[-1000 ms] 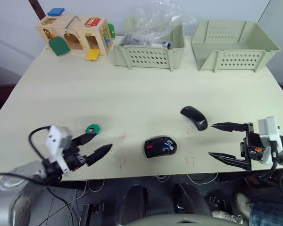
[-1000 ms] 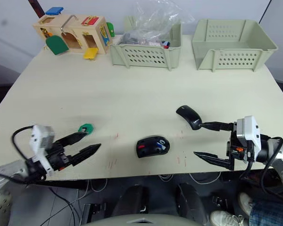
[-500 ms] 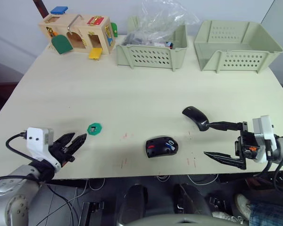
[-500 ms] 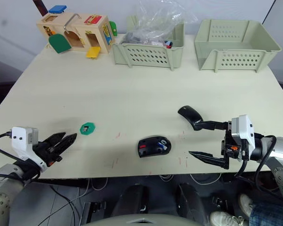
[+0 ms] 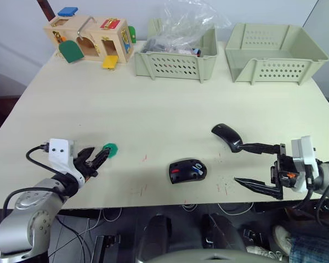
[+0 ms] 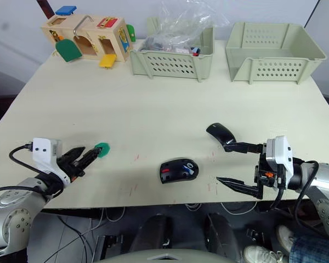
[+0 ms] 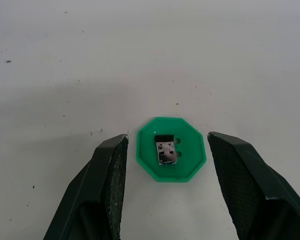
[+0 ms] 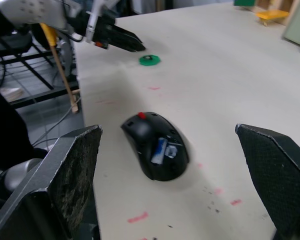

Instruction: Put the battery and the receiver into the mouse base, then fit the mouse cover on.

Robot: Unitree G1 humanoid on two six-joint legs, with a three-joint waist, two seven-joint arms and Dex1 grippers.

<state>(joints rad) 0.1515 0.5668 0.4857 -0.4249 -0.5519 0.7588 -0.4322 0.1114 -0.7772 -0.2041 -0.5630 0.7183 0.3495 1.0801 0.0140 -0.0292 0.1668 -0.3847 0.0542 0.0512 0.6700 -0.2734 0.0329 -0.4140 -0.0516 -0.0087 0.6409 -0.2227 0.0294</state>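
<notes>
Half a second back the left gripper [image 5: 100, 157] hung over the table [image 5: 153, 104], left of the green disc [image 5: 108, 148] and nearer the front edge; now it has come forward so that its tips lie just short of the disc, on the side away from the mouse base [image 5: 187, 171]. The left wrist view explains the approach: the disc is an octagonal holder with the small metal receiver [image 7: 166, 150] seated in its middle, and the two fingers [image 7: 110, 165] stand either side of it, parted a little wider than the disc and touching neither it nor the receiver. Nothing is held. That straddle looks like the set-up for pinching the receiver out of its holder.

Right of the disc, the mouse base lies open side up near the table's front edge, red showing inside and a battery apparently seated already, which would leave the receiver as the missing part. Beyond and to the right of the mouse base, apart from it, the mouse cover [image 5: 226, 135] rests on the table.

Further right of the mouse base, the right gripper [image 5: 249, 164] waits spread wide and empty, one finger tip close beside the mouse cover, seemingly parked until the cover is needed.
</notes>
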